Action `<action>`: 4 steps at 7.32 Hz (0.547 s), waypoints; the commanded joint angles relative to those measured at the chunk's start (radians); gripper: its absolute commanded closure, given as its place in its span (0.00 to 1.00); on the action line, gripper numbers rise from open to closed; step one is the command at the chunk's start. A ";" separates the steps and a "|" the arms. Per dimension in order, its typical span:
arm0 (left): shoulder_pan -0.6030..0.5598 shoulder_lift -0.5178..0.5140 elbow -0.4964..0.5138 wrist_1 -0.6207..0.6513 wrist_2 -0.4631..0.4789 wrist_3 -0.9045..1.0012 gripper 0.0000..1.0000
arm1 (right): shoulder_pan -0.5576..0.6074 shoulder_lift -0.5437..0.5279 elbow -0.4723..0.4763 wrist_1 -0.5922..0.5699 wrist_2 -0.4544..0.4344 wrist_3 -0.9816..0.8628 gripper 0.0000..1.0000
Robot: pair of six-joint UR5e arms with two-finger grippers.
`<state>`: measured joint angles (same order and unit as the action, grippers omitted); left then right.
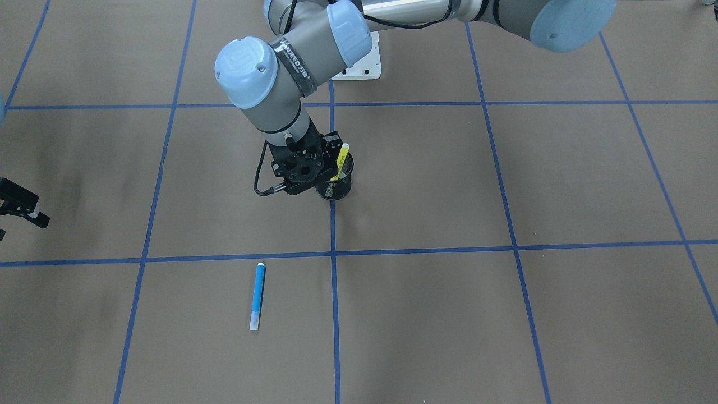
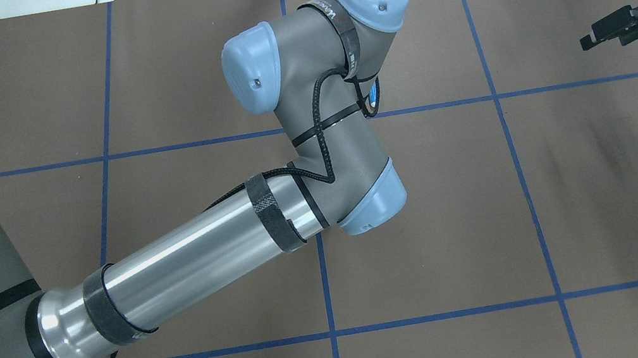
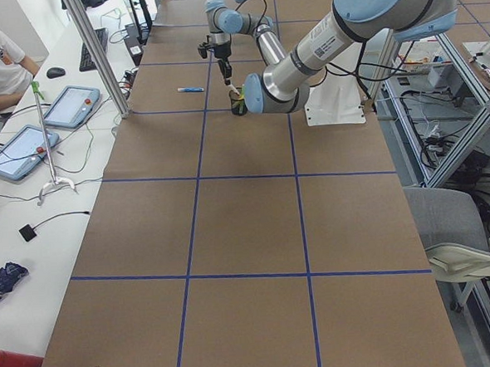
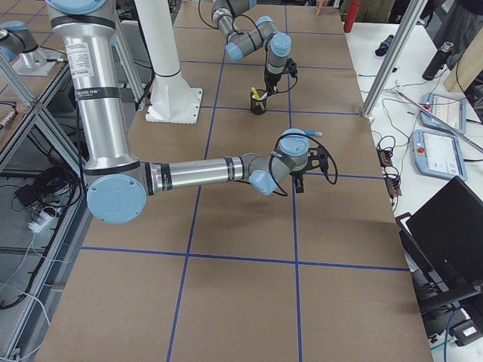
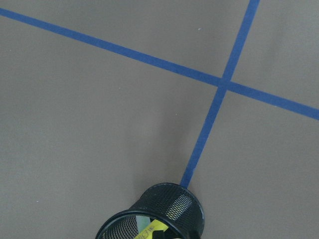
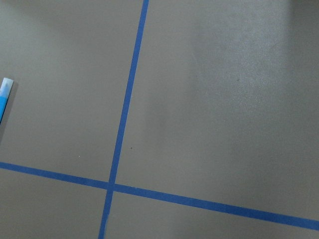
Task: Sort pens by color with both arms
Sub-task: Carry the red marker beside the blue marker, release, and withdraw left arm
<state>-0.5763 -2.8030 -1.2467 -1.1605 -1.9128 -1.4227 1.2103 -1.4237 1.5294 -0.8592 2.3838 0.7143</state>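
By the black mesh cup holding 1 yellow pen hangs the left gripper, grip unreadable; the right gripper is open and empty.

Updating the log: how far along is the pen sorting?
Done: the yellow pen stands in the black mesh cup. In hand: the left gripper is beside the cup, grip unreadable, the right gripper holds nothing. Remaining: the blue pen lies on the table; no red or green pen shows.

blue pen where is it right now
In the front-facing view the blue pen lies flat on the table, lower left of centre, well apart from the black mesh cup holding the yellow pen.
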 commanded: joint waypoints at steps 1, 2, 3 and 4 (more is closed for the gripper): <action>-0.052 0.007 -0.187 0.080 0.017 0.002 1.00 | 0.000 0.003 0.000 0.002 -0.002 0.001 0.00; -0.057 0.016 -0.244 0.081 0.102 0.002 1.00 | 0.000 0.003 0.002 0.005 -0.002 0.001 0.00; -0.059 0.032 -0.279 0.068 0.176 0.005 1.00 | 0.000 0.003 0.003 0.008 -0.002 0.001 0.00; -0.057 0.069 -0.281 -0.005 0.260 0.005 1.00 | 0.000 0.003 0.006 0.011 -0.003 0.001 0.00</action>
<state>-0.6321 -2.7693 -1.5031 -1.1063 -1.7536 -1.4185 1.2103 -1.4206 1.5324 -0.8522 2.3820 0.7148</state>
